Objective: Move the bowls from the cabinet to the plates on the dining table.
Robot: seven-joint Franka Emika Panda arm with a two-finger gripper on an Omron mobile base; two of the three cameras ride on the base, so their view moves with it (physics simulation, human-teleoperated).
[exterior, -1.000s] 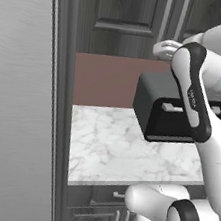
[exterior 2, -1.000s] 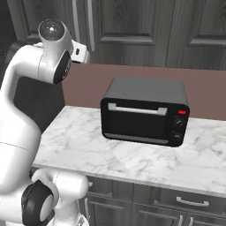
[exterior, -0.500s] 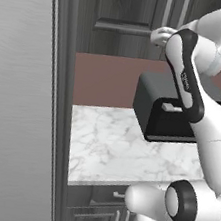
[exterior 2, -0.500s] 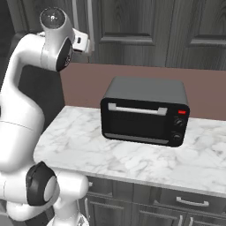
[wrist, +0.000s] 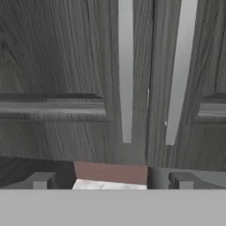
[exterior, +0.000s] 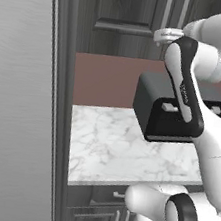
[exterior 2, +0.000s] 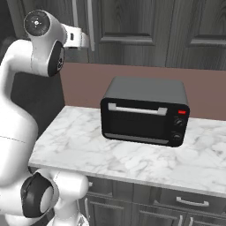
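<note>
Rising since earlier: claw (wrist: 110, 181) spread | cabinet (wrist: 66, 66) doors closed, handles (wrist: 126, 70) near

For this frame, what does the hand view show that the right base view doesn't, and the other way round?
Hand view alone: a close-up of both long silver bar handles side by side, the left handle and the right handle, with the closed door seam between them, and the two dark fingertips spread apart at the bottom.

Right base view alone: the black toaster oven, the white marble worktop and the drawers below.

Both: the dark grey wood-grain cabinet doors, shut, and the brown backsplash.
</note>
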